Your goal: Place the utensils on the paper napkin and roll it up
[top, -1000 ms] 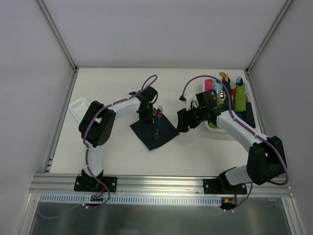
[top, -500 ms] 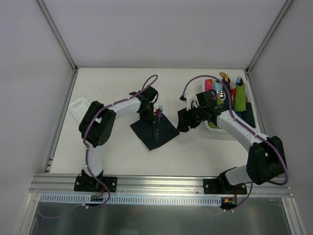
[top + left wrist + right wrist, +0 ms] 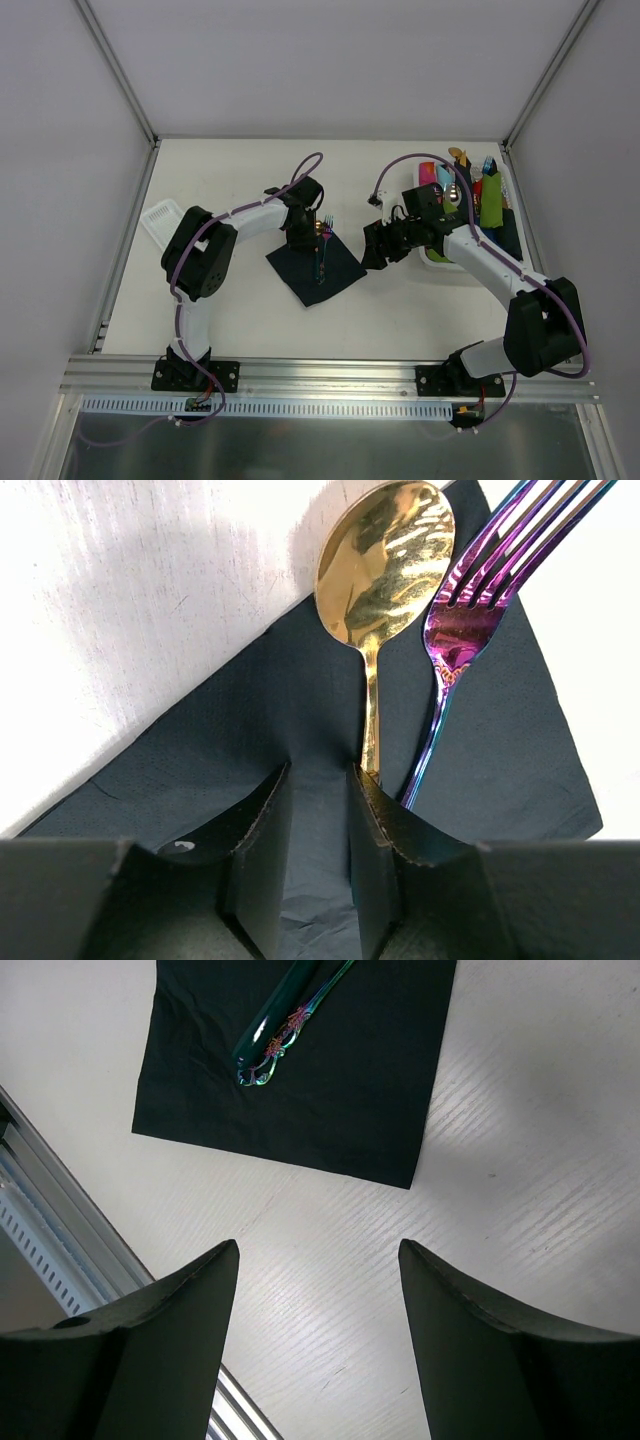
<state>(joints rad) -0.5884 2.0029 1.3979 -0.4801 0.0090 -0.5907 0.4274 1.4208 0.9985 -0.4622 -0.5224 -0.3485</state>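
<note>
Nearest the arm bases, the thin matte black square paper napkin (image 3: 313, 270) lies flat and diamond-wise on the white counter (image 3: 520, 1160). Above it, the left claw (image 3: 318, 775) has eased over the last second from a tight pinch to a narrow gap. Dark paper shows between its fingers, and the handle of the slim, shiny gold spoon (image 3: 385, 560) ends at the inner edge of one finger, seemingly no longer squeezed.

I judge the spoon has just been let go. It rests touching the iridescent purple-to-teal fork (image 3: 470, 610), both heads poking past the napkin's far corner.

The right claw (image 3: 318, 1250) has not moved: wide, empty, hovering just right of the napkin.

Farthest off sits the white tray of green, pink and dark rolled bundles (image 3: 470, 205).

Placing looks finished; rolling is still to come.
</note>
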